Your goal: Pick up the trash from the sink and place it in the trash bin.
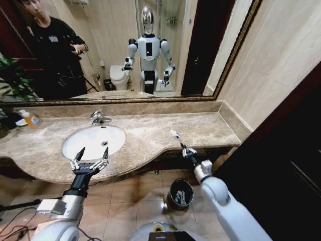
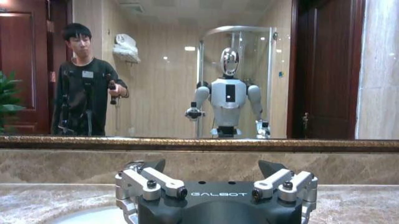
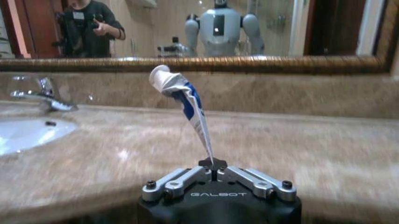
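The left gripper (image 1: 92,156) hangs with its fingers spread over the six o'clock rim of the wide oval white ceramic sink (image 1: 90,143), apparently placed ready for another reach into the basin. At three o'clock from the sink, the right gripper (image 1: 183,148) pinches a slim white tube with a blue stripe (image 3: 186,103) by its flat tail, cap upward. The small dark round trash bin (image 1: 180,193) sits below on the tiled floor, near the right arm, so a short lowering should drop it in.

Gold-framed mirror (image 1: 115,50), beige walls, brown tiled floor (image 1: 135,193).
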